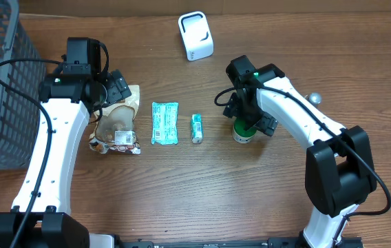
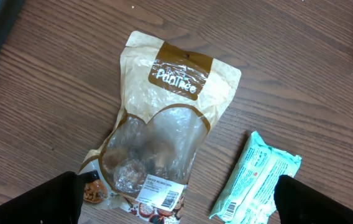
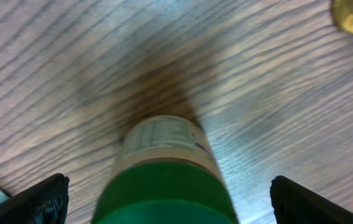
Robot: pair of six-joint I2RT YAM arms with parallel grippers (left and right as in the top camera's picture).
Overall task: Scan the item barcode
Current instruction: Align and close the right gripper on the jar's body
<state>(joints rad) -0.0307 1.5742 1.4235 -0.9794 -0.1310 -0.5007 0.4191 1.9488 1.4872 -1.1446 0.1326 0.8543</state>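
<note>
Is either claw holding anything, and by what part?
Nothing held: left end effector open over the snack bag, right end effector open over the green-capped bottle.

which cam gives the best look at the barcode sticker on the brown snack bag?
Left wrist. The snack bag fills much of the frame and its barcode sticker faces the camera near the bottom edge. Overhead shows only part of the bag, the sticker only a small white patch. Right wrist doesn't show it.

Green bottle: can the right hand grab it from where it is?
Probably yes. The right hand is open and hangs right over the bottle, lined up with it. Nothing sits between them, so the way down looks free.
</note>
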